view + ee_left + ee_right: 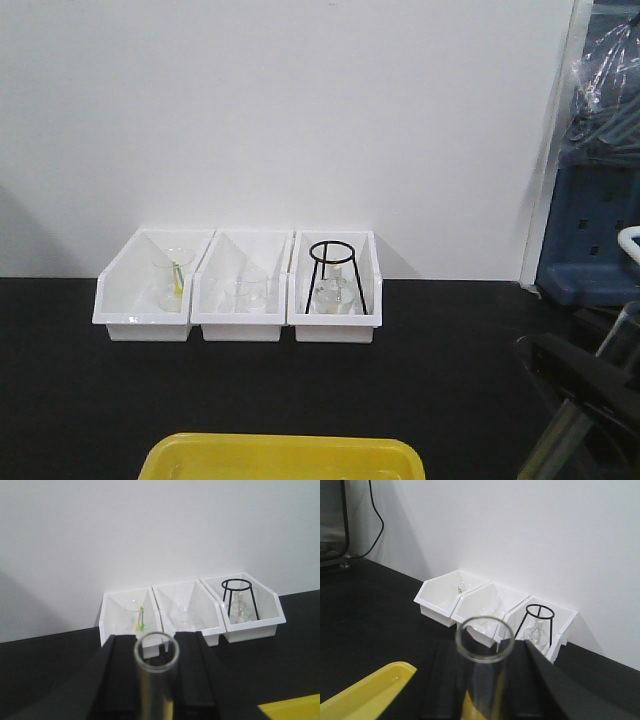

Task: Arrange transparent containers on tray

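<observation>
Left gripper (156,642): pressed together on the left test tube (156,690), a black finger flat against each side, round open rim level with the fingertips.
Right gripper (485,652): pinching the right test tube (485,685) the same way, rim standing a little above the fingertips, clear wall running down between them.
Handling: judged light, stiff, slick and easily cracked thin glass. Best held on the straight wall below the rim, with a mild squeeze and kept upright. Too hard risks a break, too slack a slide.
Tray (365,695): yellow, low and to the left of the right gripper, low and to the right of the left one. No tube on the parts that show.
Table (450,340): black top, stretching ahead of both grippers.
White bins (240,300): three in a row, well ahead against the white wall, glassware inside, a black ring stand (335,268) in the rightmost.
</observation>
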You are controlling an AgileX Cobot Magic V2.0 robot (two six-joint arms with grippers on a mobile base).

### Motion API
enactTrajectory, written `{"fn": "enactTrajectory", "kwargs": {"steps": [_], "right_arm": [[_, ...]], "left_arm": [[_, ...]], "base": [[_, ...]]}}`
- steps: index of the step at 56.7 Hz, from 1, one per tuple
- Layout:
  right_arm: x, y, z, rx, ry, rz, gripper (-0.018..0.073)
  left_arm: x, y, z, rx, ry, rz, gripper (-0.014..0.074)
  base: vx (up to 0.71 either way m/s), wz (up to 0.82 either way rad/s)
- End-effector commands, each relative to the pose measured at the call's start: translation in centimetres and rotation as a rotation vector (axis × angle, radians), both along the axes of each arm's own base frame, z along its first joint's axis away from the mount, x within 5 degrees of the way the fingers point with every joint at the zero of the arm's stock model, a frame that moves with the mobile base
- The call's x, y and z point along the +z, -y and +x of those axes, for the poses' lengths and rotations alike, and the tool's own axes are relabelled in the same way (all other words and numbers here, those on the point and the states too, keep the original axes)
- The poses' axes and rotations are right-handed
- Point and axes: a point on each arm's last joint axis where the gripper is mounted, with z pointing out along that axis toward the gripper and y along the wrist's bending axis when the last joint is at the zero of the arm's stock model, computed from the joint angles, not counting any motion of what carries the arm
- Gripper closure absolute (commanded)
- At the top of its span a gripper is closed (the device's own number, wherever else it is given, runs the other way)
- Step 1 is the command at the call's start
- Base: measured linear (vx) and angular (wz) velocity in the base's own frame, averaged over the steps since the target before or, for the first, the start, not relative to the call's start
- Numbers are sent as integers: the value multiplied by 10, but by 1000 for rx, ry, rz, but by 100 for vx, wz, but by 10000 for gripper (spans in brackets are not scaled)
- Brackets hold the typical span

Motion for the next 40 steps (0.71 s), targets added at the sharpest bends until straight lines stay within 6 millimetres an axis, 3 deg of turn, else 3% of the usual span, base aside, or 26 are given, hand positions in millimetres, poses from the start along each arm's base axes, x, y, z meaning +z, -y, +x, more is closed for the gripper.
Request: {"fn": "enactTrajectory", "kwargs": {"steps": [1, 40], "right_arm": [[18, 1, -2, 3, 105, 54, 571], [18, 1, -2, 3, 105, 54, 571]], "left_arm": [[16, 3, -1, -32, 101, -25, 451], [16, 3, -1, -33, 103, -26, 451]], "base": [[13, -1], [5, -1]]}}
